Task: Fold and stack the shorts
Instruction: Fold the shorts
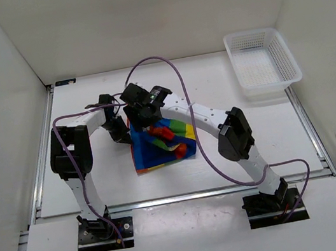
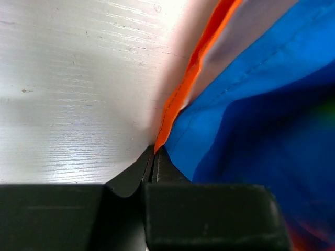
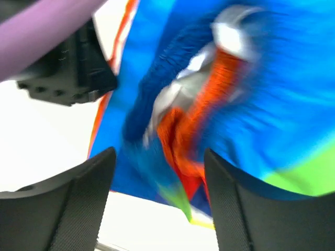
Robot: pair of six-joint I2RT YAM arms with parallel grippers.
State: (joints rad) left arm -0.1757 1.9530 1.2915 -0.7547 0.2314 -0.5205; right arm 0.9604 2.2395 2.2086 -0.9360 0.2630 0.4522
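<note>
The rainbow-striped shorts (image 1: 161,144) lie bunched on the white table in the middle of the top view, mostly blue with red, yellow and green folds. My left gripper (image 1: 119,131) is at their upper left edge, shut on the orange-trimmed hem (image 2: 178,99) of the shorts (image 2: 261,104). My right gripper (image 1: 143,113) hovers over the top of the shorts, open, with nothing between its fingers (image 3: 84,193); blurred blue, orange and green cloth (image 3: 209,104) lies beneath it.
A white mesh basket (image 1: 263,62) stands at the back right of the table. White walls close in the left, back and right sides. Purple cables loop over both arms. The left gripper's black body (image 3: 68,68) shows in the right wrist view.
</note>
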